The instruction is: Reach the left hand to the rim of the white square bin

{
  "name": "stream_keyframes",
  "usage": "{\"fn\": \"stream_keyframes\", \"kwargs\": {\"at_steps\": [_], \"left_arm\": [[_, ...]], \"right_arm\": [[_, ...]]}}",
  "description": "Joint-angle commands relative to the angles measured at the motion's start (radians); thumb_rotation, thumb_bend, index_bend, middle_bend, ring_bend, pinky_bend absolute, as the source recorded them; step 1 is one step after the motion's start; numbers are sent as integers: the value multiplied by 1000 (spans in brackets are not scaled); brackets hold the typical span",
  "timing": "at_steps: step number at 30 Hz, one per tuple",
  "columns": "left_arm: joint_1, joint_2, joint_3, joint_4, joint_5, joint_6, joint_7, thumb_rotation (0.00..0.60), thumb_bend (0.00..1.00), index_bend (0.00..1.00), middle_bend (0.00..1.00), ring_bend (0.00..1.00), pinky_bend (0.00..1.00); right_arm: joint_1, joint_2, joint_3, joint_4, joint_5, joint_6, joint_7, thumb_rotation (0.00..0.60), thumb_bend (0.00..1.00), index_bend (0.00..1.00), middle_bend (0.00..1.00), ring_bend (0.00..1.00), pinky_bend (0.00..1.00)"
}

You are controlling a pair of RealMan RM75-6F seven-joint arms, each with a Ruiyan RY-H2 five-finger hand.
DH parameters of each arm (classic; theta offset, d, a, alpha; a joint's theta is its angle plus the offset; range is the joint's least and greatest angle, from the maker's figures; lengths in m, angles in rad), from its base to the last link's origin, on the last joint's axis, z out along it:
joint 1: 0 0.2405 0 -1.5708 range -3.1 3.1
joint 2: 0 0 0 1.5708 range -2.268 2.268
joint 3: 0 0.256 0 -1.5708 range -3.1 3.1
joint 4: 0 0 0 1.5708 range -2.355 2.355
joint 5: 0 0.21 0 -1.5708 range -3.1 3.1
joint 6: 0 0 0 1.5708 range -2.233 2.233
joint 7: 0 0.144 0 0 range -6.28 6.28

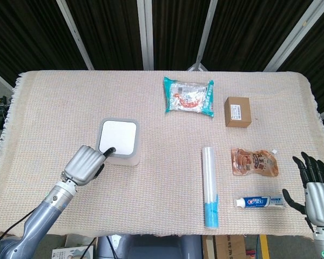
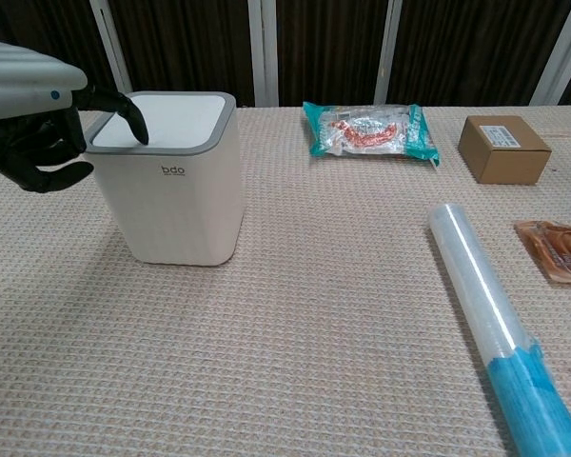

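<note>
The white square bin point(image 1: 119, 138) with a grey rim stands upright on the left half of the table. In the chest view the bin point(image 2: 176, 205) shows a "bdo" mark on its front wall. My left hand point(image 1: 85, 164) sits at the bin's near-left corner with most fingers curled in. One dark fingertip point(image 1: 110, 150) reaches out and touches the grey rim. The chest view shows the left hand point(image 2: 38, 124) beside the bin's left wall, with that fingertip point(image 2: 135, 122) on the rim's edge. My right hand point(image 1: 315, 186) hovers open at the table's near-right corner, fingers spread, holding nothing.
A teal snack packet point(image 1: 188, 96) and a small cardboard box point(image 1: 238, 111) lie at the back. A clear film roll with a blue end point(image 1: 209, 186), an orange pouch point(image 1: 253, 162) and a toothpaste tube point(image 1: 259, 202) lie at the near right.
</note>
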Motion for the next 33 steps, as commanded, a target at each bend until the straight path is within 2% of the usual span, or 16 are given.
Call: {"fn": "stream_keyframes", "kwargs": {"at_steps": [1,8,12,15,17,18,19,21,22,23,25,33], "left_arm": [[-7,-1,12,-4,-11,5,12,600,689,262,864,778,679],[-23,15,32,-21,-39,14,31,600,689,297,863,778,679],[-10,20,14,-36,33,75,-1,600,649,297,821,755,679],[42,20,-2,-52,172,186,-75,600,565,301,718,672,648],[93,24,-2,-63,268,283,-119,600,517,296,603,556,568],[116,28,2,-68,300,323,-130,600,487,291,526,465,486],[162,38,19,-84,347,389,-143,600,460,285,457,376,390],[254,70,68,-113,398,495,-144,600,422,277,373,274,262],[311,89,110,-106,433,546,-152,600,407,274,338,239,225],[361,104,151,-91,461,585,-180,600,393,273,321,223,211],[414,120,194,-49,517,617,-249,600,354,272,284,188,184],[540,127,275,108,595,683,-520,600,271,229,178,96,139]], "right_arm": [[0,1,1,-1,1,0,1,600,304,117,13,34,50],[-3,3,1,-2,0,6,3,600,303,117,13,34,51],[-2,2,0,-3,-2,3,-1,600,304,117,13,34,51],[-1,0,-2,-3,-3,1,-4,600,303,117,13,34,50],[0,-1,-2,-2,-3,0,-5,600,304,117,13,34,50],[0,-2,-2,-1,-3,-1,-6,600,303,117,13,34,50],[1,-2,-3,-1,-2,-3,-8,600,303,117,13,34,50],[3,-4,-5,-1,-3,-8,-13,600,303,117,13,34,51],[3,-6,-6,-1,-3,-10,-17,600,303,117,13,34,51],[3,-7,-7,-3,-4,-9,-20,600,303,117,13,34,51],[2,-9,-8,-6,-6,-9,-26,600,303,117,13,34,50],[1,-15,-13,0,-31,3,-39,600,303,117,13,24,45]]}}
